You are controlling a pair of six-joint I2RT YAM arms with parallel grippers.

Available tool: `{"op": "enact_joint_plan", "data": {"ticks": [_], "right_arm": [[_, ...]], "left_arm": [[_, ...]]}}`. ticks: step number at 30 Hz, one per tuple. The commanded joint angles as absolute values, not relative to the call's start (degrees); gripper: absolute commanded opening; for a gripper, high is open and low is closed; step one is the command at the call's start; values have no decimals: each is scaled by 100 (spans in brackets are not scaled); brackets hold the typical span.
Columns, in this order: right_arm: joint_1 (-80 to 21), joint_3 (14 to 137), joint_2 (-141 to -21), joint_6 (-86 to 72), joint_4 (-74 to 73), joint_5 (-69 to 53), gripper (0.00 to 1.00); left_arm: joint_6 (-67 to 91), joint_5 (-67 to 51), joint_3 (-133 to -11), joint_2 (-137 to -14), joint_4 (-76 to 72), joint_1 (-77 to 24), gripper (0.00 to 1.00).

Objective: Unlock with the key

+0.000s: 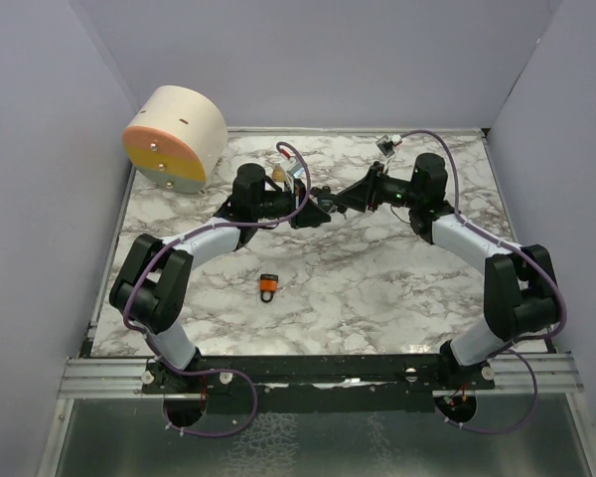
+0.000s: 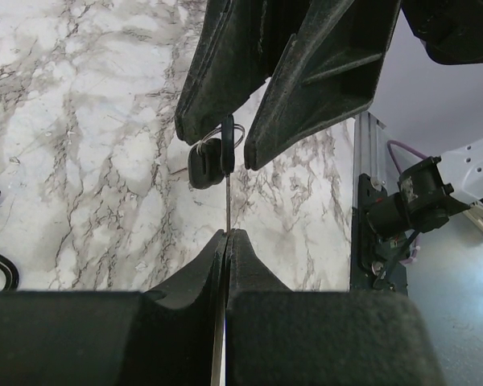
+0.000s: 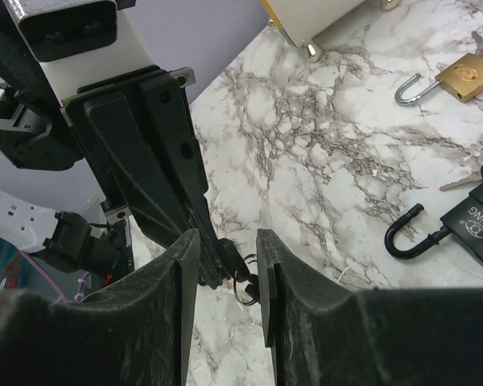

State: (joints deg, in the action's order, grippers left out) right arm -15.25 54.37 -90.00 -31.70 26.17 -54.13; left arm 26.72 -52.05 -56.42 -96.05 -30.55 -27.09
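Note:
My left gripper is shut on the blade of a thin key, seen edge on. The key's black head and ring hang past the fingertips. My right gripper is open, its fingers either side of that key head without closing on it. In the top view both grippers, left and right, meet above the middle of the marble table. A black padlock with its shackle swung open and a brass padlock lie on the table. An orange padlock lies nearer the front.
A cream cylinder with an orange face stands at the back left. Another key lies by the black padlock. Grey walls enclose the table on three sides. A white connector hangs at the back.

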Motion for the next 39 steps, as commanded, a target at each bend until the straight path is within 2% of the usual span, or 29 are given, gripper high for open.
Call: {"op": "enact_joint_plan", "data": {"ticks": [1, 19, 25, 26, 28, 30, 32, 34, 35, 36, 38, 39], "right_arm": [[-1494, 5672, -9121, -3178, 2791, -5650, 34], [-1494, 5749, -9107, -2928, 2417, -5665, 1], [-1494, 5722, -9029, -2857, 2276, -5621, 1], [-1493, 5722, -9015, -2856, 2257, -5606, 1], [-1494, 5728, -8988, -2865, 2188, -5543, 1], [-1494, 5717, -8963, -2849, 2113, -5429, 1], [-1494, 5692, -8899, -2844, 2040, -5189, 1], [-1494, 5643, -8822, -2830, 1966, -4887, 1], [-1488, 5616, -8783, -2824, 1927, -4704, 1], [-1489, 5590, -8747, -2826, 1878, -4524, 1], [-1482, 5538, -8680, -2928, 1769, -4122, 1], [-1485, 5523, -8671, -2983, 1723, -3991, 1]], "left_arm": [[2681, -5424, -5868, -9667, -3085, -2725, 0], [2668, -5434, -5996, -9686, -3034, -2733, 0], [2685, -5226, -6042, -9686, -2927, -2733, 0], [2681, -5162, -6040, -9686, -2888, -2738, 4], [2657, -4998, -6020, -9667, -2822, -2733, 24], [2582, -4710, -5964, -9571, -2716, -2725, 39], [2473, -4359, -5888, -9443, -2591, -2716, 48], [2391, -3981, -5793, -9295, -2413, -2687, 67], [2370, -3824, -5743, -9221, -2340, -2655, 70], [2355, -3621, -5697, -9149, -2258, -2616, 83], [2377, -3273, -5560, -8972, -2119, -2556, 96], [2402, -3059, -5504, -8890, -2038, -2538, 98]]}}
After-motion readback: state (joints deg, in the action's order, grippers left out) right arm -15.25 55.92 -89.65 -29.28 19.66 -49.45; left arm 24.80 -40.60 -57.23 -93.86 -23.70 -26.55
